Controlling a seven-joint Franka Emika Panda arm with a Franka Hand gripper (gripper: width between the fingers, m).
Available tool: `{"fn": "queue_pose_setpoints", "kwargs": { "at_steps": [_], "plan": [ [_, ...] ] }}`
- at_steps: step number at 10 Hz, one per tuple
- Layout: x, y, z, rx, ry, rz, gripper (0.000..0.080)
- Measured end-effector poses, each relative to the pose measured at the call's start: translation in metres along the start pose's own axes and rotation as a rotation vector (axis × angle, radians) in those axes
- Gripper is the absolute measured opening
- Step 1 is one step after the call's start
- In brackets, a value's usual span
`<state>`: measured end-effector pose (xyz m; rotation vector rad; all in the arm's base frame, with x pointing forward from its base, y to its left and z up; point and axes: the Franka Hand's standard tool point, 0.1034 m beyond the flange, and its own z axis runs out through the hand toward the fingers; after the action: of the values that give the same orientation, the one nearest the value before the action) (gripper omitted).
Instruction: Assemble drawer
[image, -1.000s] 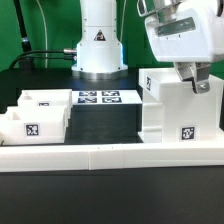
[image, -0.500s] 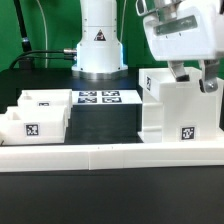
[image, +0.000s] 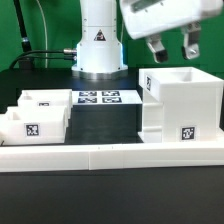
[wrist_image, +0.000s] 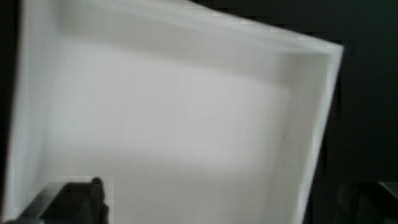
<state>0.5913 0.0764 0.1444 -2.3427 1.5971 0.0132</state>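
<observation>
The gripper (image: 172, 45) hangs in the air over the far part of the drawer's housing (image: 180, 105), clear of its upper rim. Its two fingers (image: 155, 46) are spread wide apart and there is nothing between them. The housing, a tall white open-topped box with a square tag (image: 186, 133) low on its near face, stands upright on the dark worktop (image: 105, 125) at the exterior view's right, just behind the long low white wall (image: 100, 155) that runs along the near edge. At the exterior view's left, well apart from the housing, two smaller white trays sit close together. The nearer tray (image: 33, 120) shows a tag on its front, and the farther tray (image: 48, 100) is just behind it. Between the trays and the housing, farther back, the marker board (image: 98, 98) lies flat in front of the arm's base (image: 100, 45). The wrist view looks down into the housing's (wrist_image: 178, 120) pale open interior, with a dark fingertip (wrist_image: 79, 200) at the picture's edge.
</observation>
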Motion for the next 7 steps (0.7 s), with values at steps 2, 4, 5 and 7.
{"fn": "queue_pose_setpoints", "kwargs": {
  "at_steps": [2,4,5,7],
  "plan": [
    [0.000,0.000,0.002,-0.002,-0.001,-0.017,0.0649],
    [0.009,0.011,0.003,-0.035,-0.005,-0.309,0.0649],
    [0.019,0.016,-0.004,-0.039,0.002,-0.461,0.0649],
    [0.036,0.029,-0.016,-0.039,0.009,-0.693,0.0649]
  ]
}}
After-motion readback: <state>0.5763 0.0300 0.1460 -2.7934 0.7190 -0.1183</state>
